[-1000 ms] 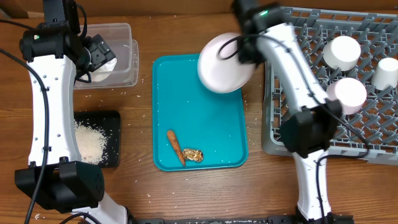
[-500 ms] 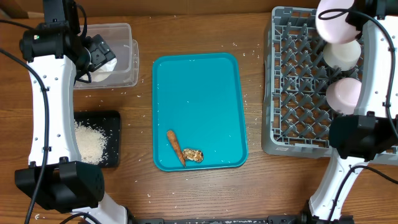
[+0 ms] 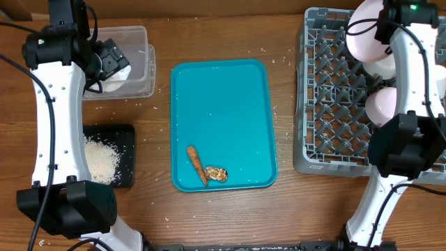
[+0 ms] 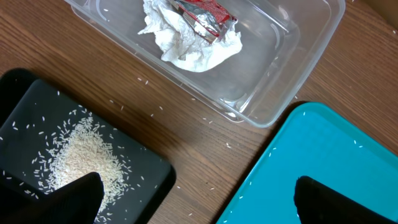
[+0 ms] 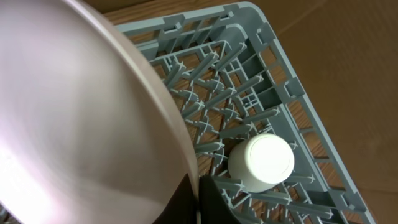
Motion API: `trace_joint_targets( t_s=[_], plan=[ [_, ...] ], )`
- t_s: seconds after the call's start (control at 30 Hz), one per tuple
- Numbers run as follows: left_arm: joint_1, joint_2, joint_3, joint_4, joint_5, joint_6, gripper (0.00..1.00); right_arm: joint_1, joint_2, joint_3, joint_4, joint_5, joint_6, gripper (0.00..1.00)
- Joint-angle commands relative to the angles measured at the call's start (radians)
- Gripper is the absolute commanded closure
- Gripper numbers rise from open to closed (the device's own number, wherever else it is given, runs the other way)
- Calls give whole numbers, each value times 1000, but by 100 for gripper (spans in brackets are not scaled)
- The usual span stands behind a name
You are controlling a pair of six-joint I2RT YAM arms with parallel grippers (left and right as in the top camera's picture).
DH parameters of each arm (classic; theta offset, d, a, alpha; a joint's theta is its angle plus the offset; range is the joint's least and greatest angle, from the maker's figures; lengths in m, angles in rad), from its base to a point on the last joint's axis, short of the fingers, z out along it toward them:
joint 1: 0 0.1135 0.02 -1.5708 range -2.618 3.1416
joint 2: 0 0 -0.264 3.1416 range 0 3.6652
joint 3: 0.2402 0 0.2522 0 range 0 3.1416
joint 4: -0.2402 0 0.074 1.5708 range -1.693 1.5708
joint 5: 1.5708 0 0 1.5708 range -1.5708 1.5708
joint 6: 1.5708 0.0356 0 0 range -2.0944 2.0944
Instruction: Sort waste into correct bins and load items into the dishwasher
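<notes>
Overhead, our right end effector (image 5: 198,202) grips the round white plate (image 3: 364,36) tilted above the grey plastic pegged dish rack (image 3: 327,104) for slotting, while our left end effector (image 4: 199,202) hangs open.

Big tray (image 3: 223,104) at centre of table (image 3: 223,216). Stick (image 3: 196,164) and lump (image 3: 217,173) side by side on its near end, stick on left. Tub (image 3: 143,49) left of big tray, far side; napkins (image 4: 186,46) and wrapper (image 4: 208,14) inside. Small tray (image 3: 125,136) nearer than tub, rice (image 3: 101,160) on it. Rack (image 3: 327,104) right of big tray; bowl (image 3: 382,104) and cup (image 5: 261,162) in rack, plate (image 3: 364,31) above its far part.
</notes>
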Motion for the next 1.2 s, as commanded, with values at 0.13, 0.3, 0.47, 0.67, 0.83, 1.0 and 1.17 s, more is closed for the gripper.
trace_joint_targets(
  t_s=[0.13,0.3,0.47,0.67,0.83,1.0,1.17],
  plan=[
    [-2,-6,5,0,4,-14,0,87,-10,-39,8,120,-21,96],
    [-2,-6,5,0,4,-14,0,143,-11,-39,8,230,-21,96],
    [-2,-6,5,0,4,-14,0,180,-13,-37,-1,234,-20,37],
    [-2,-6,5,0,4,-14,0,243,-113,-35,-29,169,39,0],
    [-2,-6,5,0,4,-14,0,278,-288,-35,-174,-296,75,0],
    [-2,-6,5,0,4,-14,0,278,-341,-36,-286,-820,84,0],
    [-2,-6,5,0,4,-14,0,336,-299,-59,-478,-1023,-2,0]
  ],
)
